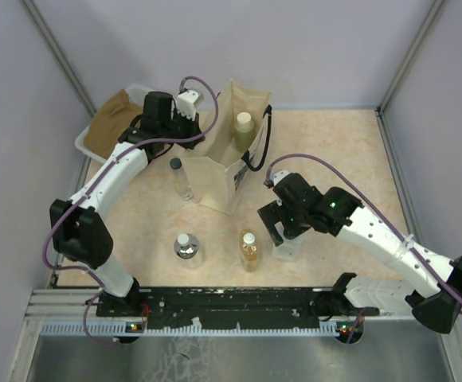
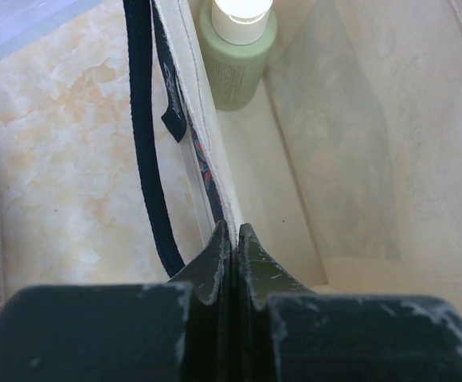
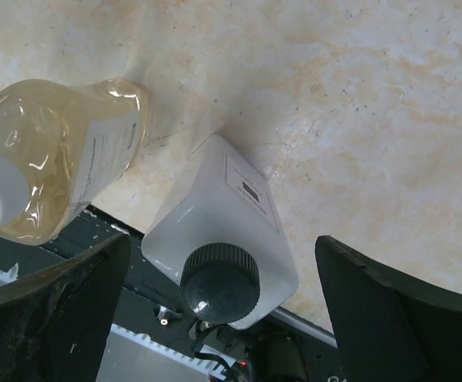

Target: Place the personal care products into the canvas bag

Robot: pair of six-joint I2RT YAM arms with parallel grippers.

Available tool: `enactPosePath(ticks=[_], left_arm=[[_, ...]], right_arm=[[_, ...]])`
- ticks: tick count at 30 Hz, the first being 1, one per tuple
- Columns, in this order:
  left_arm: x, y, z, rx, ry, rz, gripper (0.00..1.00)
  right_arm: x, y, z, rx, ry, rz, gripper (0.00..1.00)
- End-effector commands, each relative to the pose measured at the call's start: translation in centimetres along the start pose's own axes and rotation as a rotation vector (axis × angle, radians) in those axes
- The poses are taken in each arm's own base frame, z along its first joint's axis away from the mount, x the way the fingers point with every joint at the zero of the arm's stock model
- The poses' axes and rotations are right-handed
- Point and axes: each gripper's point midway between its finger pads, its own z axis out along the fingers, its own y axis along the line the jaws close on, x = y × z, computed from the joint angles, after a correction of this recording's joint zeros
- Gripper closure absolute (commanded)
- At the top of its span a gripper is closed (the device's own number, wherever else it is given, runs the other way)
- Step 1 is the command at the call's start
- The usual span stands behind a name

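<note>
Fingers (image 2: 211,267) of the left gripper (image 2: 232,232) are pressed together, it seems on the rim of the canvas bag (image 2: 350,159) with the olive-green bottle (image 2: 235,68) standing inside, while the right gripper (image 3: 227,294) is spread wide to either side of the square whitish bottle (image 3: 215,215), half hidden from above.

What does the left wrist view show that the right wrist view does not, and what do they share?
Only the left wrist view: the left gripper shut on the rim of the canvas bag, the bag's black handle hanging outside, and the olive-green bottle standing inside the bag.

Only the right wrist view: the right gripper open astride the square whitish bottle with its black cap, and the amber bottle beside it, apart.

Both: the marbled beige tabletop.
</note>
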Motion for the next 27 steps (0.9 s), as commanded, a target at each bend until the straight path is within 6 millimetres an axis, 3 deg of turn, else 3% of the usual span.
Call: enactPosePath(ticks=[1,5,22,27], left_arm=[[-0.7,-0.2,0.0,0.021,-0.027,0.002,1.0],[-0.7,-0.2,0.1,0.022,-0.027,0.001,1.0],[-0.3,-0.3,0.0,0.026,-0.026,-0.004,1.0],[-0.1,-0.4,0.0,0.029,-0.024,-0.008,1.0]], right_arm=[[-0.4,0.8,-1.2,-0.032,0.002,-0.001,0.01],[0.6,0.9,-0.9,-0.035,0.045,-0.003,0.01],[1.2,1.6,1.5,0.0,0.106,-0.031,0.01],[1.6,1.7,1.5,-0.003,0.128,-0.024,0.1]])
